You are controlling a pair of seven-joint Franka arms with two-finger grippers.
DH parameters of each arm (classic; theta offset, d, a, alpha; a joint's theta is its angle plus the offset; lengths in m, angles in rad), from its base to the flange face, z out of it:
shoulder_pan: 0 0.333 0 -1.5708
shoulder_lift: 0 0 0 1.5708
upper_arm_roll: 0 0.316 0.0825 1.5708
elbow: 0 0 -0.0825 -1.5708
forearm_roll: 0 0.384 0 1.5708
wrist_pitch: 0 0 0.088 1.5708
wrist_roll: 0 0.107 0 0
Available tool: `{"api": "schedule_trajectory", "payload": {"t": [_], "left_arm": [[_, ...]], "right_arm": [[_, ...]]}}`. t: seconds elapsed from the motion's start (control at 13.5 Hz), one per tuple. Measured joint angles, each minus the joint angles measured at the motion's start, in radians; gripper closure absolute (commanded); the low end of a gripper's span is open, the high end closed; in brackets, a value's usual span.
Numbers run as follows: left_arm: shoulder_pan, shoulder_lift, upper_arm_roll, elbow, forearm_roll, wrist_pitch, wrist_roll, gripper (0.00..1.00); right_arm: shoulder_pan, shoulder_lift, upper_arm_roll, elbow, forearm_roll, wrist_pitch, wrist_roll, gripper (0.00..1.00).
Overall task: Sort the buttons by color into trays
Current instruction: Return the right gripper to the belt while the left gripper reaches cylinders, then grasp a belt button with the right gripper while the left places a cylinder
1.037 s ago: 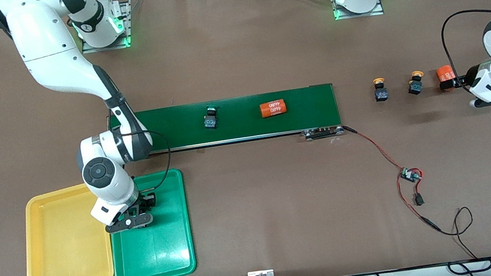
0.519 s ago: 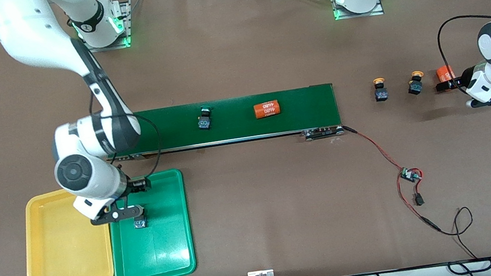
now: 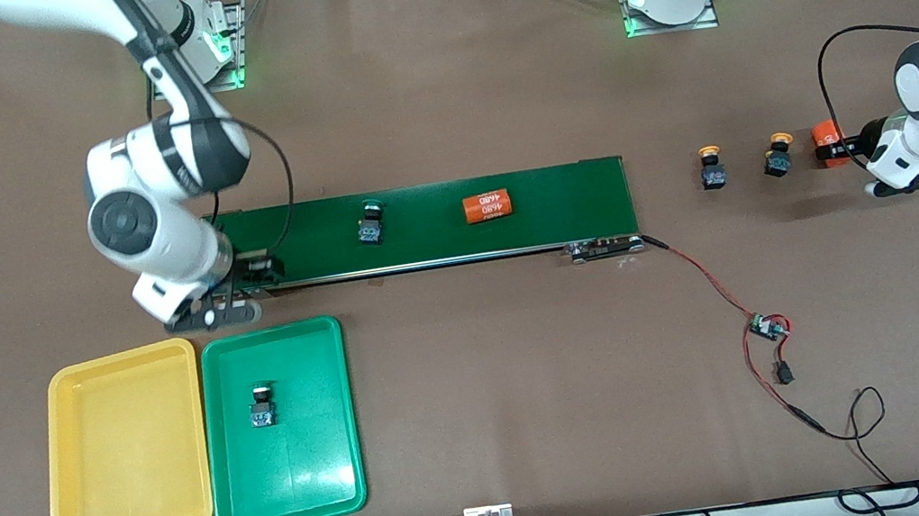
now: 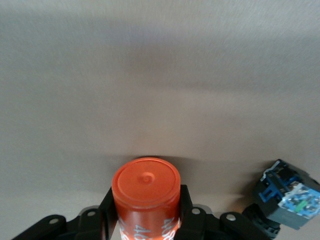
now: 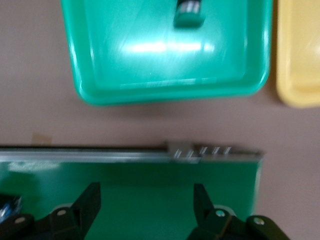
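Brown tabletop [image 3: 438, 115] is carrying a long dark-green conveyor belt [image 3: 560, 202] at its center, with the yellow tray [image 3: 66, 462] and green tray [image 3: 326, 460] lying side by side at about seven o'clock from it, nearer the front camera. One green-capped button [image 3: 261, 408] is resting in the green tray, another [image 3: 369, 223] is lying on the belt beside an orange cylinder [image 3: 488, 205], and two yellow-capped buttons [image 3: 711, 168] [image 3: 778, 156] are sitting at three o'clock off the belt's end. Right gripper [image 3: 254, 270], fingers apart and empty, is hovering over the belt's end above the trays, while the left gripper [image 3: 839, 147] is clamping a second orange cylinder [image 4: 146, 192] beside the yellow-capped pair.
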Motion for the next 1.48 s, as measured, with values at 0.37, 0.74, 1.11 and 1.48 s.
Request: {"api": "schedule_trajectory", "payload": {"t": [0.37, 0.74, 1.11, 1.48], "left_arm": [[-0.099, -0.082, -0.062, 0.114, 0.0, -0.007, 0.147, 1.0], [-0.275, -0.157, -0.18, 0.174, 0.0, -0.036, 0.178, 0.99], [-0.426, -0.162, -0.336, 0.142, 0.0, -0.065, 0.238, 1.0], [-0.622, -0.137, -0.347, 0.12, 0.027, -0.065, 0.285, 1.0]], "right_arm": [[0.148, -0.046, 0.006, -0.153, 0.0, 0.165, 0.314, 0.16], [0.192, -0.008, 0.006, -0.155, 0.0, 0.201, 0.348, 0.16], [0.204, -0.008, 0.006, -0.154, -0.003, 0.203, 0.345, 0.14], [0.244, 0.014, 0.006, -0.155, -0.005, 0.207, 0.341, 0.33]]}}
